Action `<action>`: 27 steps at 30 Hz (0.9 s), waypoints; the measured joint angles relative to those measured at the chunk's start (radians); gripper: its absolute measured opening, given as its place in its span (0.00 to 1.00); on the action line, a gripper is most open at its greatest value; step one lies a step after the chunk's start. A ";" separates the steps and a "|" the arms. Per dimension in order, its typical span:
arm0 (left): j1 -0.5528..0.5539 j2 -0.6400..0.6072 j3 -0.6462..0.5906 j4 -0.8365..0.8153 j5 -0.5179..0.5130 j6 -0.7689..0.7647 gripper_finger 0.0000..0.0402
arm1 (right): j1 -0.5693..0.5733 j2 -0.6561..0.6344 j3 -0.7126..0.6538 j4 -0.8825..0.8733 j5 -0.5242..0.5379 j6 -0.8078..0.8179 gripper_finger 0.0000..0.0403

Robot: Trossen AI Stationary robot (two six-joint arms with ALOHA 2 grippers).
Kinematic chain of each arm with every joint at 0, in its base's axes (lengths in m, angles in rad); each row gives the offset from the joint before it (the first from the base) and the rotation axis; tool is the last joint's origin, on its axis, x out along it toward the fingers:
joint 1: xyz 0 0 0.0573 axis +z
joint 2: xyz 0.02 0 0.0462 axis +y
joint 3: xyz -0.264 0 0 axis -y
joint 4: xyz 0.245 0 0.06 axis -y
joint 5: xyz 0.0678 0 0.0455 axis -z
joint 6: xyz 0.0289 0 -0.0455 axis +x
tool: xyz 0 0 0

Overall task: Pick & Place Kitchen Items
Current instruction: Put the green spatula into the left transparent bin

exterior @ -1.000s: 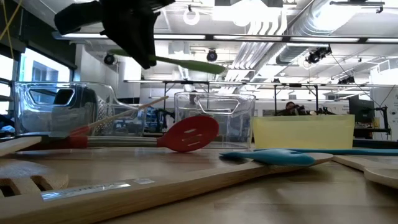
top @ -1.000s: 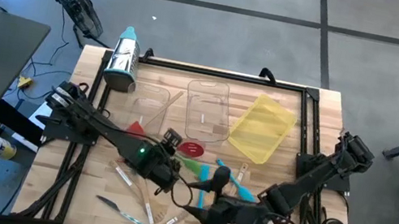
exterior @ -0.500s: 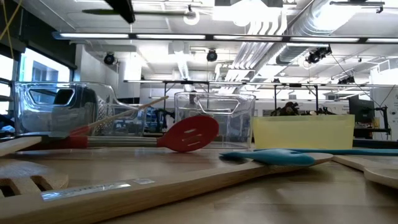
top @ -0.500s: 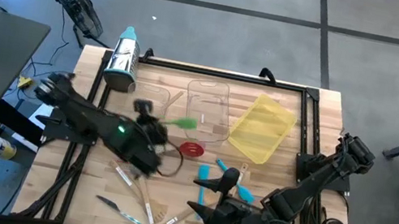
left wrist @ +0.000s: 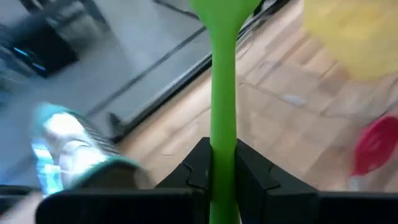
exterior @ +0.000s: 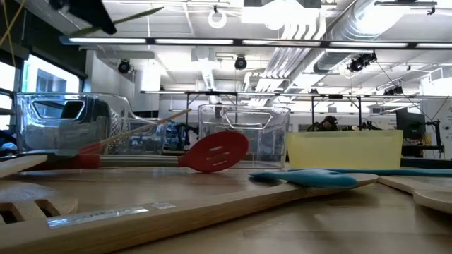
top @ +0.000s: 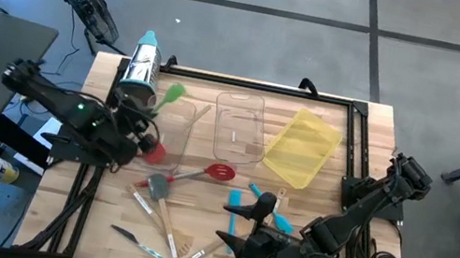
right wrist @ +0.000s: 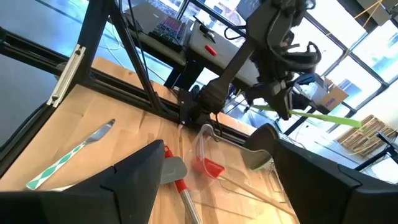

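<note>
My left gripper (top: 148,115) is shut on a green spatula (top: 169,95) held in the air by the left clear bin (top: 176,120), close to the steel cylinder (top: 141,66). It shows at the low view's top left (exterior: 88,10). My right gripper (top: 230,226) is open and empty near the table's front, beside the teal spatulas (top: 255,205). A red spoon (top: 220,173), a grey spatula (top: 158,185), wooden utensils (top: 174,233) and a knife (top: 138,244) lie flat on the table. My left gripper pinches the green spatula's handle (left wrist: 222,146) between its two fingers. The handle runs on forward past the fingertips, along the fingers, to the head. The spatula is lifted clear of the table and the bins.
A second clear bin (top: 240,126) and a yellow bin (top: 303,147) stand at the back centre and right. A red utensil (top: 156,147) lies in the left clear bin. A black frame (top: 220,78) borders the table. A fan (top: 86,4) stands beyond the back left corner.
My left gripper has risen with the green spatula and swung from the table's middle toward the far left, to the left clear bin and the steel cylinder. The spatula has gone from pointing right to pointing toward the far edge. The grey spatula it stood over now shows.
</note>
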 joint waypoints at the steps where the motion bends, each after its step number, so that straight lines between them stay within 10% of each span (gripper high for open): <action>1: 0.000 -0.050 -0.052 0.074 -0.002 0.021 0.08 | -0.004 0.000 0.000 0.000 0.000 -0.003 0.73; 9: 0.000 -0.320 -0.410 0.544 0.003 0.126 0.08 | -0.042 0.000 0.000 -0.006 -0.006 -0.005 0.73; 27: 0.001 -0.418 -0.566 0.558 0.029 0.040 0.08 | -0.143 0.000 0.000 -0.010 -0.101 0.043 0.73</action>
